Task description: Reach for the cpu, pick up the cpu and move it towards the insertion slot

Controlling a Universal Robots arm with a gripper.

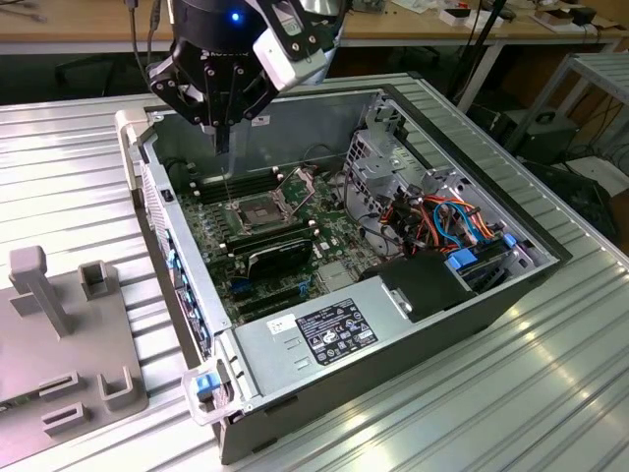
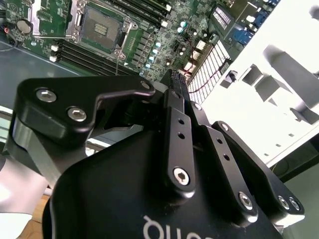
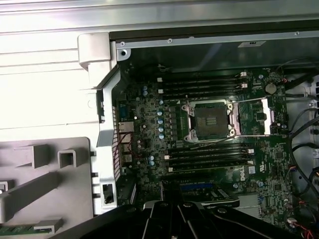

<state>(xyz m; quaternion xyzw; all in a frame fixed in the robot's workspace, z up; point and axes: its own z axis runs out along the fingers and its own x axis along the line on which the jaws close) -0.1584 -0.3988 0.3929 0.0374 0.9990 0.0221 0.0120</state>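
The claw (image 1: 224, 144) hung over the open computer case (image 1: 442, 329) on the ribbed desk (image 1: 550, 393). Its fingers (image 2: 174, 107) were pressed together on a thin pale sliver, the cpu (image 1: 225, 151), seen edge-on in the exterior view. The insertion slot (image 1: 257, 209) lay near, below the claw. Its dark centre was bare and its metal frame (image 1: 298, 181) was swung open.

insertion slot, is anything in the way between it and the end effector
Nothing visible does. The insertion slot lies bare, its hinged frame swung open to one side. In the exterior view the end effector hangs above it with only air between.
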